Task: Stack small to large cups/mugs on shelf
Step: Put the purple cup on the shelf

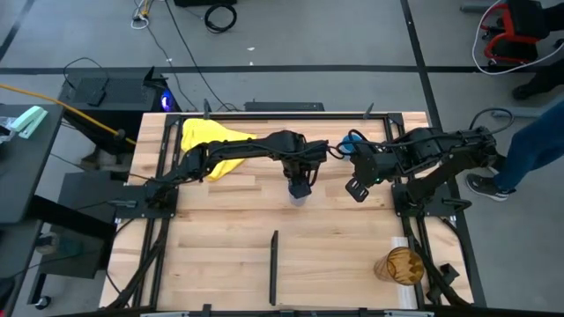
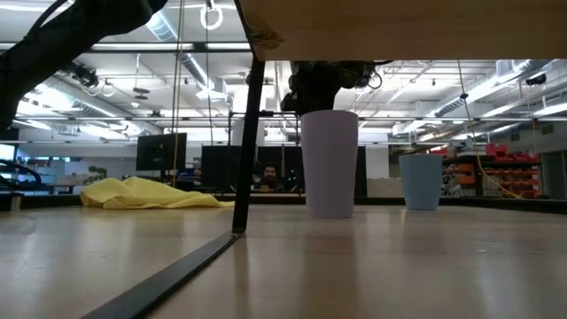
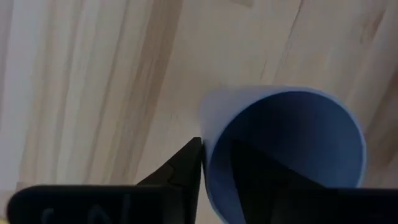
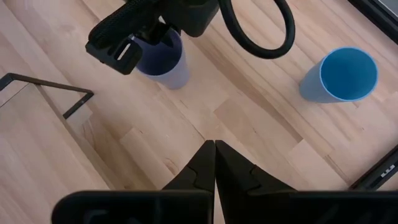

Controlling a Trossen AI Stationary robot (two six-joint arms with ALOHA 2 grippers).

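Observation:
The lavender cup [image 1: 300, 197] stands upright on its base in the middle of the table, also seen in the low view [image 2: 330, 164]. My left gripper [image 1: 300, 185] is at its rim, partly open and opening. The small blue cup [image 1: 352, 139] stands on its base toward the far edge, right of centre [image 4: 345, 74]. The amber tumbler [image 1: 398, 264] sits near the table's near right corner. My right gripper [image 1: 356, 188] hovers shut, to the right of the lavender cup and on the near side of the blue cup, touching nothing. My left gripper [image 3: 214, 148] straddles the lavender cup's rim wall [image 3: 208, 134], one finger [image 3: 186, 168] outside and the other inside the hollow. It comes from above, pointing down. The cup stays upright with its base [image 2: 330, 213] on the table.
A yellow cloth [image 1: 211, 143] lies at the far left of the table. A thin black bar [image 1: 273, 264] stands near the table's near middle, and a wooden board [image 2: 399, 27] spans overhead in the low view. A person's leg [image 1: 538, 145] is beyond the right edge.

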